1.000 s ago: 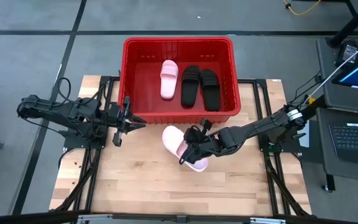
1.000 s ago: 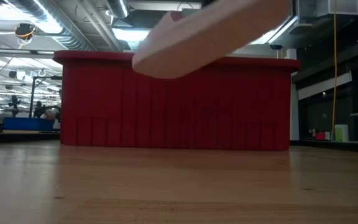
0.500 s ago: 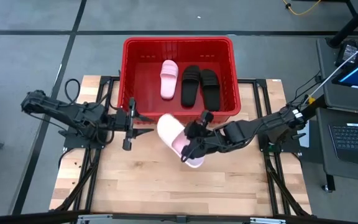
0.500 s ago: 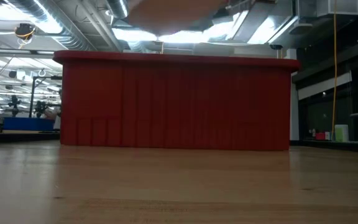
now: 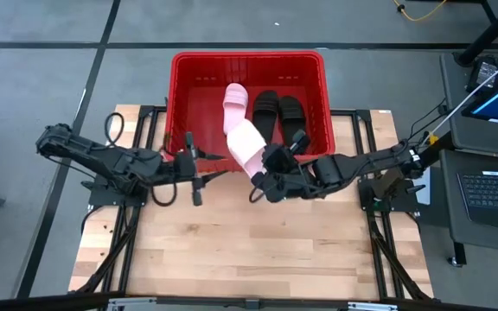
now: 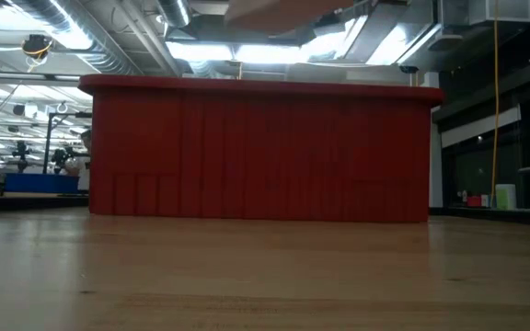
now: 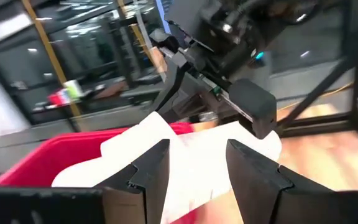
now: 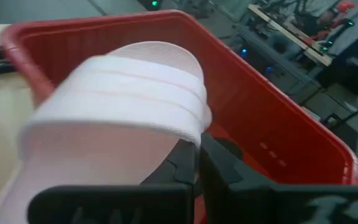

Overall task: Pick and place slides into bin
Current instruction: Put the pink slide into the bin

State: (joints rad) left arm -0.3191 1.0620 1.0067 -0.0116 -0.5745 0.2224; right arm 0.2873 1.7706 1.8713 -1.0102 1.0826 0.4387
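Observation:
A pale pink slide (image 5: pixel 247 142) with a ribbed strap hangs over the near wall of the red bin (image 5: pixel 184 104), with my right gripper (image 5: pixel 263 169) shut on it. In the low view only its pale underside (image 6: pixel 279 9) shows, above the bin's rim (image 6: pixel 260 85). On the bin's floor lie another pink slide (image 5: pixel 235 102) and two black slides (image 5: pixel 264 114) (image 5: pixel 294 117). My left gripper (image 5: pixel 219 166) is open, level, just left of the held slide and pointing at it. In the left wrist view the slide (image 7: pixel 191 155) shows beyond the open fingers. My right gripper pinches the near edge of the pink slide's ribbed strap (image 8: pixel 190 138) between its two shut fingers (image 8: pixel 180 163). The fingers come from the table's right, slanting a little down. The slide is lifted clear, tilted, its toe end toward the bin.
The bin's near wall (image 5: pixel 232 162) stands right under the held slide. Bare wooden tabletop (image 5: pixel 249 250) lies in front of both arms. A laptop and a monitor (image 5: pixel 491 186) stand off the table at the right.
My right gripper has risen and gone toward the far edge with the pink slide, which has risen higher above the table, turned and now hangs over the bin's near wall. My left gripper has moved toward the right, rolled, and its fingers stand wider apart.

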